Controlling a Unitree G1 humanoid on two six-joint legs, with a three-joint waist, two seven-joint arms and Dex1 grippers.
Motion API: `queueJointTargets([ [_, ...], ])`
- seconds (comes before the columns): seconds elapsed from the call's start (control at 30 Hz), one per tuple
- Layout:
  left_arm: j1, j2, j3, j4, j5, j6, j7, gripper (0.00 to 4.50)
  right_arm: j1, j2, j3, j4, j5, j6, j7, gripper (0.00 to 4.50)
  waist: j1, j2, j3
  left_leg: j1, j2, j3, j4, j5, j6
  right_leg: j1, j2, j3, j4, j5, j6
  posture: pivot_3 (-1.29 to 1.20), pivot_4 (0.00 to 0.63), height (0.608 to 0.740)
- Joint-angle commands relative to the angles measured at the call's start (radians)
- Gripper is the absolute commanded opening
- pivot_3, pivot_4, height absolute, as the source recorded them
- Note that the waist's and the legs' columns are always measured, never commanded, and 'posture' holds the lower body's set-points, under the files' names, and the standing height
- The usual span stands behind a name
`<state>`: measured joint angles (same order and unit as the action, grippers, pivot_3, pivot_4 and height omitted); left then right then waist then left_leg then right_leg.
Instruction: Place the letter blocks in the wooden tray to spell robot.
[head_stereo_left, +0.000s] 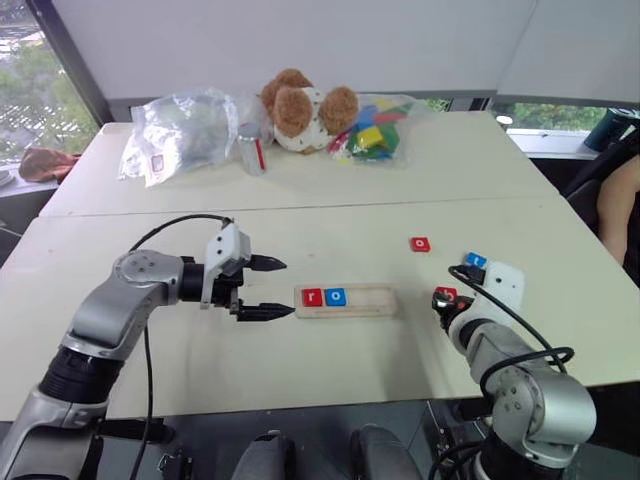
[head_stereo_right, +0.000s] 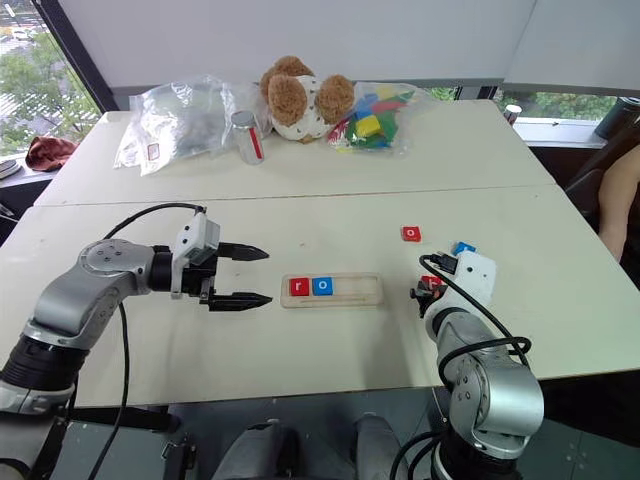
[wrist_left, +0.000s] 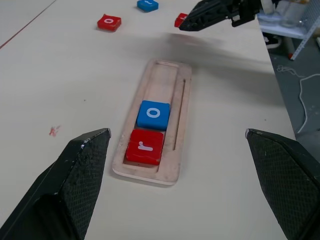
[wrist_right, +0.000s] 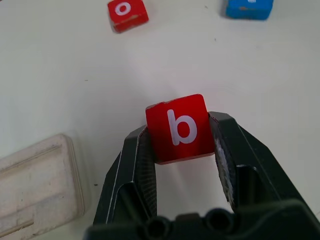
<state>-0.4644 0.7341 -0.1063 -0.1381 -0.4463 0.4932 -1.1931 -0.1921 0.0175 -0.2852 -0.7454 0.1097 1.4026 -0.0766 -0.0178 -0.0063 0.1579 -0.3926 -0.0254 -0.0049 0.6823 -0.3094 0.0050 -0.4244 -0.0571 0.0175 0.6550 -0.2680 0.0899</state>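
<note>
Between right jaws: red b block (wrist_right: 178, 128); left jaws spread wide.

Wooden tray (wrist_left: 176, 107) with red r tile (wrist_left: 145, 146) beside blue o tile (wrist_left: 153, 114).

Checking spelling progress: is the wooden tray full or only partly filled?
Partly filled. The wooden tray holds a red r block and a blue o block at one end; the remaining groove is bare.

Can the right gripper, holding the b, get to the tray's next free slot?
Probably yes: the right gripper grips the red b block, and bare table lies between it and the wooden tray, whose groove is free past the blue o.
</note>
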Motion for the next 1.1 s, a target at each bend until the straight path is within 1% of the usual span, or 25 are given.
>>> queueJointTargets([
  [0.03,-0.013,-0.006,-0.004,-0.003,0.01,-0.019,-0.004,4.5,0.005,-0.014,0.008,0.069,-0.009,-0.093,0.009,1.18,0.001,0.0,0.0,0.0,0.0,0.0,0.0,0.0,0.0,0.0,0.0,0.0,0.0,0.0,0.0,0.0,0.15,0.74],
  [0.07,-0.011,-0.006,-0.005,-0.005,0.012,-0.02,-0.003,4.5,0.01,-0.015,0.007,0.086,-0.01,-0.108,0.009,1.18,0.001,0.0,0.0,0.0,0.0,0.0,0.0,0.0,0.0,0.0,0.0,0.0,0.0,0.0,0.0,0.0,0.15,0.74],
  [0.13,-0.006,-0.005,-0.003,-0.008,0.014,-0.018,-0.004,4.5,0.021,-0.009,0.007,0.111,-0.013,-0.124,0.006,2.21,0.001,0.0,0.0,0.0,0.0,0.0,0.0,0.0,0.0,0.0,0.0,0.0,0.0,0.0,0.0,0.0,0.15,0.74],
  [0.17,-0.004,-0.005,-0.001,-0.009,0.015,-0.017,-0.003,4.5,0.026,-0.004,0.008,0.119,-0.01,-0.13,0.008,2.51,0.001,0.0,0.0,0.0,0.0,0.0,0.0,0.0,0.0,0.0,0.0,0.0,0.0,0.0,0.0,0.0,0.15,0.74],
  [0.2,-0.003,-0.003,0.001,-0.009,0.017,-0.018,-0.003,4.5,0.029,0.002,0.01,0.124,-0.011,-0.134,0.003,3.1,0.001,0.0,0.0,0.0,0.001,0.0,0.0,0.0,0.0,0.0,0.0,0.0,0.0,0.0,0.0,0.0,0.15,0.74],
  [0.27,-0.002,-0.002,0.004,-0.008,0.019,-0.017,-0.003,4.5,0.031,0.01,0.009,0.124,-0.01,-0.138,0.001,4.09,0.003,0.0,0.0,0.0,0.001,0.0,0.0,0.0,0.0,0.0,0.0,0.0,0.0,0.0,0.0,0.0,0.15,0.74],
  [0.3,-0.002,0.0,0.006,-0.006,0.02,-0.018,-0.005,4.5,0.024,0.006,0.004,0.117,-0.012,-0.14,-0.001,4.44,0.004,0.0,0.0,0.0,0.001,0.0,0.0,0.0,0.0,0.0,0.0,0.0,0.0,0.0,0.0,0.0,0.15,0.74],
  [0.37,-0.003,0.007,0.011,-0.002,0.021,-0.017,-0.01,4.5,-0.002,-0.024,-0.012,0.091,-0.008,-0.154,0.012,4.44,0.006,0.0,0.0,0.0,0.0,0.0,0.0,0.0,0.0,0.001,0.0,0.0,-0.001,0.0,0.0,0.0,0.15,0.74],
  [0.47,-0.017,0.037,0.016,0.02,0.018,-0.022,-0.049,4.5,-0.062,-0.172,-0.021,0.053,0.031,-0.187,0.117,4.44,0.003,0.001,0.0,0.0,0.0,0.0,0.0,0.0,0.0,0.001,-0.001,0.0,-0.002,0.0,0.0,0.0,0.15,0.74],
  [0.5,-0.025,0.049,0.01,0.032,0.024,-0.032,-0.07,4.5,-0.079,-0.237,-0.028,0.063,0.071,-0.203,0.193,4.44,0.002,0.001,0.001,0.0,0.0,0.001,0.0,0.0,0.0,0.001,-0.001,0.0,-0.002,0.0,0.0,0.0,0.15,0.74],
  [0.53,-0.035,0.061,0.002,0.045,0.03,-0.041,-0.094,4.5,-0.083,-0.32,-0.023,0.089,0.116,-0.24,0.298,4.44,0.002,0.001,0.001,0.0,0.0,0.001,0.0,0.0,0.0,0.001,-0.001,0.0,-0.002,0.0,0.0,0.0,0.15,0.74],
  [0.57,-0.047,0.07,-0.007,0.056,0.033,-0.049,-0.118,4.5,-0.071,-0.416,-0.007,0.128,0.161,-0.307,0.438,4.44,0.003,0.001,0.001,0.0,0.0,0.001,0.0,0.0,0.0,0.001,0.0,0.0,-0.002,0.0,0.0,0.0,0.15,0.74],
  [0.63,-0.063,0.08,-0.019,0.069,0.035,-0.059,-0.154,4.5,-0.033,-0.557,0.012,0.21,0.227,-0.426,0.654,4.44,0.004,0.001,0.001,0.0,0.001,0.0,-0.002,0.0,0.001,0.002,0.003,-0.001,-0.004,0.0,0.0,0.0,0.15,0.74],
  [0.67,-0.068,0.085,-0.026,0.066,0.033,-0.061,-0.172,4.5,0.008,-0.633,0.027,0.258,0.241,-0.525,0.787,4.44,0.005,0.001,0.001,0.001,0.003,0.0,-0.002,-0.001,0.002,0.003,0.005,-0.001,-0.006,0.0,0.0,0.0,0.15,0.74],
  [0.7,-0.072,0.089,-0.03,0.066,0.033,-0.063,-0.185,4.5,0.035,-0.684,0.038,0.294,0.249,-0.597,0.873,4.44,0.006,0.001,0.001,0.001,0.003,-0.001,-0.002,-0.001,0.002,0.005,0.006,-0.002,-0.007,0.0,0.0,0.0,0.15,0.74],
  [0.73,-0.072,0.093,-0.034,0.054,0.03,-0.065,-0.2,4.5,0.07,-0.76,0.062,0.384,0.224,-0.728,0.988,4.44,0.006,0.0,0.001,0.001,0.004,-0.001,-0.002,-0.002,0.003,0.005,0.006,-0.001,-0.008,0.0,0.0,0.0,0.15,0.74],
  [0.77,-0.072,0.095,-0.035,0.046,0.029,-0.066,-0.209,4.5,0.09,-0.809,0.081,0.45,0.204,-0.823,1.058,4.44,0.006,0.0,0.001,0.001,0.004,-0.001,-0.002,-0.003,0.004,0.006,0.007,-0.001,-0.008,0.0,0.0,0.0,0.15,0.74],
  [0.83,-0.067,0.104,-0.032,0.021,0.02,-0.053,-0.223,4.5,0.081,-0.866,0.107,0.614,0.181,-0.986,1.157,4.44,0.004,-0.001,0.002,0.001,0.003,0.002,-0.001,-0.003,0.005,0.006,0.006,0.0,-0.009,0.0,0.001,0.0,0.15,0.74],
  [0.9,-0.056,0.113,-0.023,-0.009,0.008,-0.033,-0.22,4.5,0.025,-0.885,0.132,0.779,0.157,-1.103,1.2,4.44,-0.002,-0.002,0.003,0.001,0.003,0.004,0.001,-0.003,0.005,0.006,0.005,0.002,-0.009,0.0,0.001,0.0,0.15,0.74],
  [1.0,-0.036,0.117,-0.003,-0.046,-0.007,-0.004,-0.194,4.5,-0.033,-0.883,0.164,0.921,0.136,-1.207,1.246,4.44,-0.001,-0.002,0.003,0.003,0.004,0.006,0.002,-0.003,0.005,0.007,0.004,0.005,-0.007,0.0,0.001,0.0,0.15,0.74],
  [1.1,-0.012,0.118,0.013,-0.069,-0.014,0.016,-0.171,4.5,-0.063,-0.877,0.192,0.994,0.118,-1.275,1.275,4.44,0.003,-0.002,0.003,0.003,0.005,0.003,0.001,-0.003,0.005,0.006,0.005,0.004,-0.006,0.0,0.0,0.0,0.15,0.74],
])
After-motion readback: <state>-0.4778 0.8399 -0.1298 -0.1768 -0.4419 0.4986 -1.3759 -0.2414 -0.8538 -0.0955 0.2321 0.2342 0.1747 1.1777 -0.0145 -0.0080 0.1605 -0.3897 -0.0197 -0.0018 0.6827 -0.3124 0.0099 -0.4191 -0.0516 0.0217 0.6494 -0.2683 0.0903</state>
